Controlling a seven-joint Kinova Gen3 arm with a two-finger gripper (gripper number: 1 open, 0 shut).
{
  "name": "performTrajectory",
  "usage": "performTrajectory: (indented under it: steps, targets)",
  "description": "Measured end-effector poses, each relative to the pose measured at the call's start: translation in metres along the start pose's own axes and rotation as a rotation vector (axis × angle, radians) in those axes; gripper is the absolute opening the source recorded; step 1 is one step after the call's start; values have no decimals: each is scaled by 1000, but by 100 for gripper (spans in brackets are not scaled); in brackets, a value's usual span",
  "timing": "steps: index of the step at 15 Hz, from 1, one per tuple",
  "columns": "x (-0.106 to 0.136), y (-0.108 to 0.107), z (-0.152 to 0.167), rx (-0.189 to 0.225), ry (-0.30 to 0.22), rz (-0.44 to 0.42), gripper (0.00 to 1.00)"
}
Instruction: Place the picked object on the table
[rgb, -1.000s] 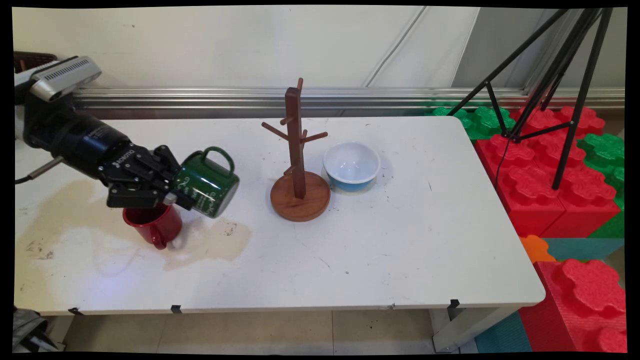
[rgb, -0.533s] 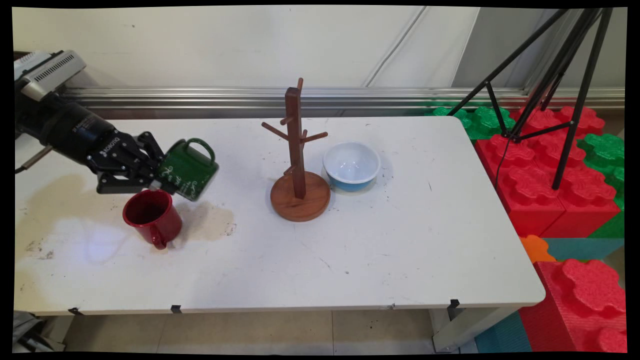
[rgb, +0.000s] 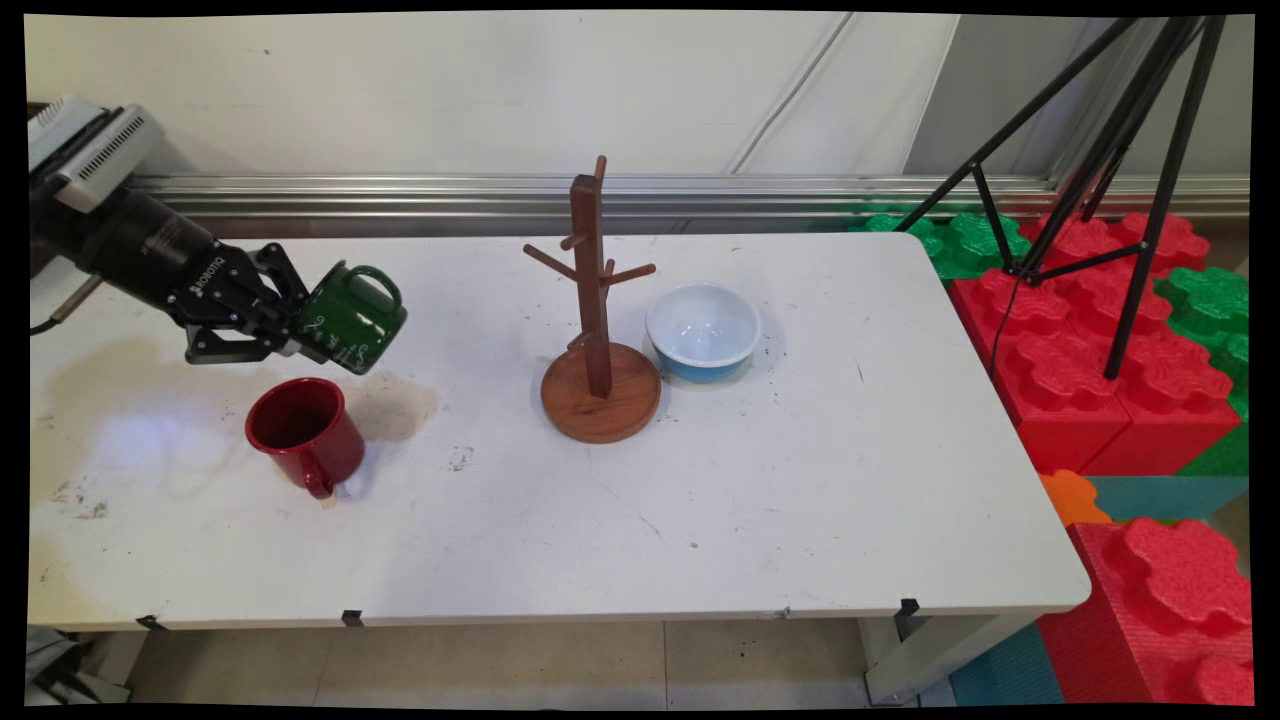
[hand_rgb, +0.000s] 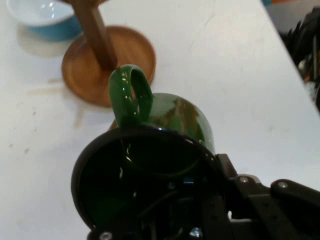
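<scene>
White table (rgb: 800, 480), gripper (rgb: 300, 335) gripping green mug (rgb: 352, 318).

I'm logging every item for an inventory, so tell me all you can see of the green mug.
The green mug is glossy dark green, enamel-like, with pale markings on its side and a loop handle pointing upward. The hand grips it by the rim, down close to the table, tipped with its base toward the wooden mug tree. It is behind the upright red mug, not touching it. In the hand view its dark inside looks empty.
</scene>
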Motion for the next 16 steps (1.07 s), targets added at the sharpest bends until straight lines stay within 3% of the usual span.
performTrajectory:
  steps: [16]
  targets:
    - [-37, -40, -4, 121, -227, 105, 0]
